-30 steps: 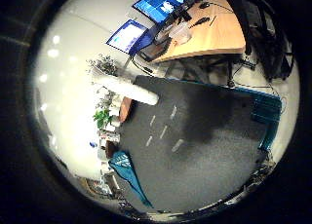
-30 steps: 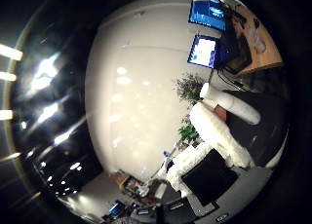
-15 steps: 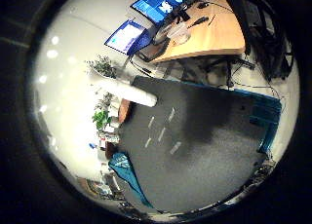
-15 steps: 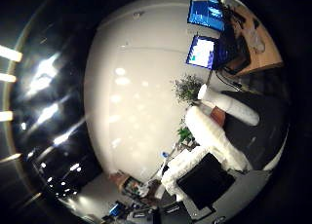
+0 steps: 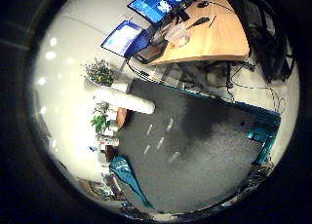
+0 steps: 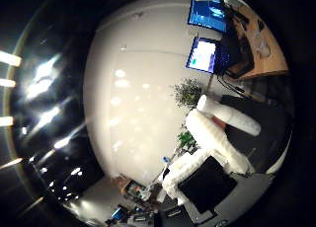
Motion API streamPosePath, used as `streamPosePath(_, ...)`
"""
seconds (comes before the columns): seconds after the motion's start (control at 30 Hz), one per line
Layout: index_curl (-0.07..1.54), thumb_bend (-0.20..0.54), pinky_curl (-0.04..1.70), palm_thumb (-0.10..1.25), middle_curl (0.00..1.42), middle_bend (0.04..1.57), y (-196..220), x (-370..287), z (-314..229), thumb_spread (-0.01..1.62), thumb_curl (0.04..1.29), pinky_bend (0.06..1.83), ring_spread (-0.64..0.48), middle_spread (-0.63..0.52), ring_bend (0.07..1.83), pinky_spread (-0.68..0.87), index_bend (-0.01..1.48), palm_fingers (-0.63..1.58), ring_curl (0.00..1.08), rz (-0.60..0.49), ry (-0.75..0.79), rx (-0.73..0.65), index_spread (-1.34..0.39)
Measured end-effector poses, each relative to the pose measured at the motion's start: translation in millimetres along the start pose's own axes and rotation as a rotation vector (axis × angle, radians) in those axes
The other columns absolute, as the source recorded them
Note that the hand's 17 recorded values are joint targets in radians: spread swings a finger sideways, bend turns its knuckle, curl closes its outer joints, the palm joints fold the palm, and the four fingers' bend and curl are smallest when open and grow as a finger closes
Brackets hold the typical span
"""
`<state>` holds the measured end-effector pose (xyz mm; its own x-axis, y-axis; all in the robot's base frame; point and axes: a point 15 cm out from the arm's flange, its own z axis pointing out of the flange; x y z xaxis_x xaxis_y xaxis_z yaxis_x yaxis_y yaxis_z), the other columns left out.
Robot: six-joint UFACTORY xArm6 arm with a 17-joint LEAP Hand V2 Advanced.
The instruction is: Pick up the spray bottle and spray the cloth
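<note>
Spray bottle: cannot be located in either view; nothing lies close to the palm.

Little finger side view: one white finger (image 5: 122, 100) reaches straight out over a dark carpet (image 5: 195, 151). A wooden desk (image 5: 209, 36) with monitors (image 5: 158, 2) stands beyond, and a potted plant (image 5: 100, 70) is against the wall.

Thumb side view: the hand (image 6: 212, 153) shows white fingers (image 6: 228, 117) extended, not curled, holding nothing. A pale wall (image 6: 138, 103) fills most of the view.

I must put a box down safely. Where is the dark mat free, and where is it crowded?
The dark mat is mostly bare across its middle, with only small pale marks, up to its teal edge beside the wooden desk. Crowded: the desk with its screens, and the mat's side by the plants.
</note>
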<state>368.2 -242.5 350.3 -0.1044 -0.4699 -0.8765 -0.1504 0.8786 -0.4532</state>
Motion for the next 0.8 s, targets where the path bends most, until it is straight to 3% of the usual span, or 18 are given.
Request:
streamPosePath(0.33, 0.29, -0.030, 0.31, 0.70, 0.36, 0.19, -22, -16, 20, 1.13, 0.41, 0.47, 0.16, 0.17, 0.43, 0.40, 0.16, 0.12, 0.28, -0.040, -0.037, -0.045, -0.15)
streamPosePath(0.53, 0.29, -0.031, 0.31, 0.61, 0.34, 0.19, -14, -4, 33, 1.09, 0.34, 0.50, 0.19, 0.19, 0.42, 0.43, 0.16, 0.09, 0.27, -0.062, -0.017, -0.116, -0.15)
streamPosePath(0.8, 0.29, -0.022, 0.30, 0.60, 0.34, 0.19, 1, -6, 61, 1.07, 0.32, 0.49, 0.19, 0.19, 0.42, 0.42, 0.17, 0.09, 0.27, -0.088, -0.038, -0.181, -0.15)
